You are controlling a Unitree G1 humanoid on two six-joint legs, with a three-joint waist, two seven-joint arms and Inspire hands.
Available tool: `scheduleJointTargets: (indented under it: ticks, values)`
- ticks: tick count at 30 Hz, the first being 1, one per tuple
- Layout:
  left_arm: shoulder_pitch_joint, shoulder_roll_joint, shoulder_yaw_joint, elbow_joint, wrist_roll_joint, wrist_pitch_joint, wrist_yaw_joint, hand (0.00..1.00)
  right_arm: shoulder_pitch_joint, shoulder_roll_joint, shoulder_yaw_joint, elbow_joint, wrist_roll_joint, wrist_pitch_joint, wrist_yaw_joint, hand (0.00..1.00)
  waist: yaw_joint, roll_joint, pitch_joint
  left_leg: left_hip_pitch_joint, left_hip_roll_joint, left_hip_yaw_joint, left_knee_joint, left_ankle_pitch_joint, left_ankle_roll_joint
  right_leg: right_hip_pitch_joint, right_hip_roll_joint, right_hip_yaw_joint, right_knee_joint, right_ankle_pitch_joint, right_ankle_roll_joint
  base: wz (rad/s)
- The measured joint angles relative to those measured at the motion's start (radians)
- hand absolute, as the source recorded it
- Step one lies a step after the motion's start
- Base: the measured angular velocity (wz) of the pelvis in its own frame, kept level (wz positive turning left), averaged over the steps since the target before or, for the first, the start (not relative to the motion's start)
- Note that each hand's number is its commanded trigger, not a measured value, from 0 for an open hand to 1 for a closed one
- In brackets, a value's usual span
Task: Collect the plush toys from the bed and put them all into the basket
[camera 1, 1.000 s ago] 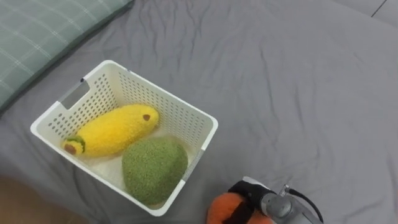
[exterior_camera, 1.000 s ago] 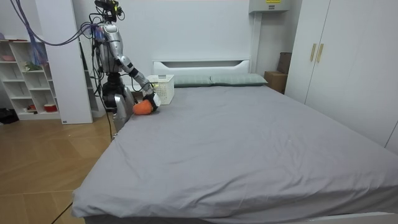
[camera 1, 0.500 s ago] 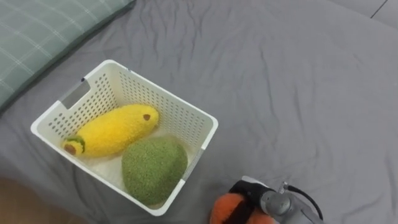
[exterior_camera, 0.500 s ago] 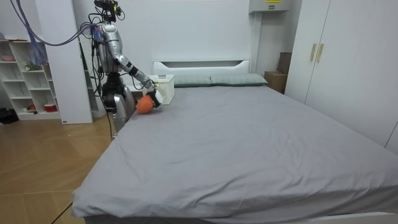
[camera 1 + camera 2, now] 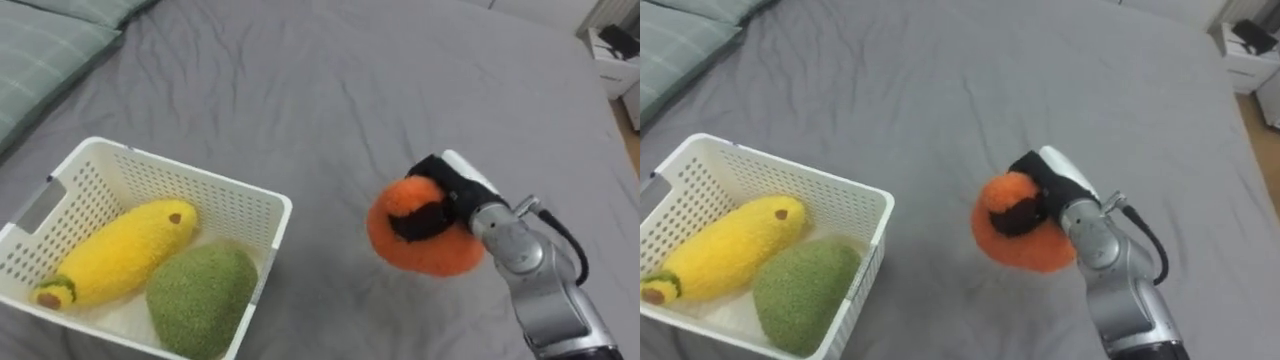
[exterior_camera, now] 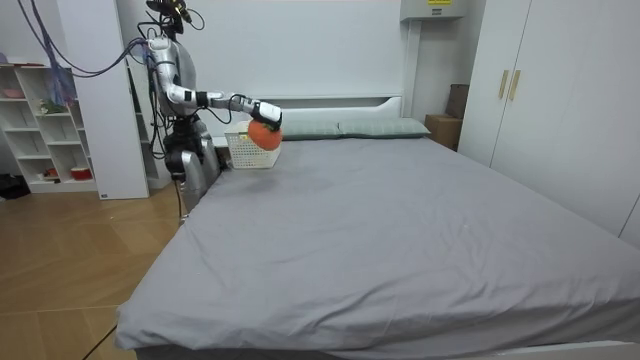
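Right hand (image 5: 452, 192), clamped round the orange toy (image 5: 425, 250), is lifting it off the bed (image 5: 330, 90), likely heading basket-ward (image 5: 205, 182).

I see a white wall (image 6: 320, 40), wooden floor (image 6: 70, 270), white wardrobe (image 6: 540, 90) on the room view's right, shelving (image 6: 40, 130) left, grey-sheeted bed (image 6: 400, 230) between.

On the grey bed (image 5: 350, 80), a white slotted plastic basket (image 5: 205, 182) contains a long yellow plush (image 5: 120, 250) left of a round green plush (image 5: 200, 300). The right hand (image 5: 440, 200) grips an orange plush ball (image 5: 425, 248) right of the basket.
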Motion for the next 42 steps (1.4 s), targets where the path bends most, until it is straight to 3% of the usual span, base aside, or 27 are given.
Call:
scheduleJointTargets:
  ticks: [7, 16, 24, 30, 35, 37, 42]
  values:
    - [-0.007, 0.004, 0.008, 0.046, 0.001, -0.003, 0.000, 0.00, -0.005, -0.002, -0.034, -0.164, 0.031, 0.000, -0.010, 1.00, -0.011, 0.005, -0.0053, 0.019, 0.003, 0.015, -0.005, -0.002, 0.000, 0.016, 0.003, 0.024, 0.002, 0.000, 0.000, -0.07]
    - [0.000, -0.001, -0.005, 0.049, 0.003, -0.012, 0.008, 0.00, -0.038, 0.000, -0.011, -0.295, 0.084, 0.001, 0.002, 0.98, 0.018, 0.007, -0.0079, 0.027, 0.005, 0.016, -0.010, -0.002, 0.000, 0.020, 0.004, 0.024, 0.005, 0.000, 0.000, -0.01]
    - [-0.008, -0.001, -0.022, 0.043, 0.066, -0.012, -0.007, 0.00, -0.106, 0.018, 0.084, -0.296, 0.085, 0.034, 0.074, 0.95, 0.082, 0.005, -0.0070, 0.022, 0.005, 0.008, -0.012, -0.002, 0.000, 0.017, 0.005, 0.014, 0.003, 0.000, 0.000, 0.04]
    - [-0.029, 0.013, -0.043, 0.038, 0.069, -0.017, -0.015, 0.00, -0.175, 0.037, 0.228, -0.296, 0.081, 0.063, 0.128, 0.84, 0.143, -0.025, -0.0031, 0.006, 0.003, -0.027, -0.008, -0.001, -0.002, 0.017, 0.003, -0.031, -0.001, 0.000, 0.000, 0.16]
    - [-0.037, 0.017, -0.042, 0.029, 0.090, -0.016, -0.026, 0.00, -0.228, 0.059, 0.284, -0.278, 0.090, 0.065, 0.149, 0.83, 0.195, -0.039, 0.0026, -0.007, -0.007, -0.059, 0.005, 0.001, 0.001, 0.019, -0.007, -0.062, -0.004, -0.001, 0.002, 0.20]
    - [-0.037, 0.018, -0.032, 0.002, 0.090, -0.012, -0.026, 0.00, -0.248, 0.061, 0.301, -0.226, 0.121, 0.065, 0.149, 0.84, 0.220, -0.042, 0.0088, -0.013, -0.009, -0.069, 0.006, 0.001, 0.001, 0.025, -0.009, -0.078, -0.004, -0.002, 0.003, 0.13]
    - [-0.063, 0.018, -0.007, -0.012, 0.103, 0.004, -0.026, 0.00, -0.250, 0.106, 0.312, -0.155, 0.125, 0.086, 0.148, 0.83, 0.254, -0.051, 0.0096, -0.028, -0.016, -0.100, 0.009, 0.004, 0.000, 0.024, -0.012, -0.090, -0.003, -0.002, 0.003, 0.19]
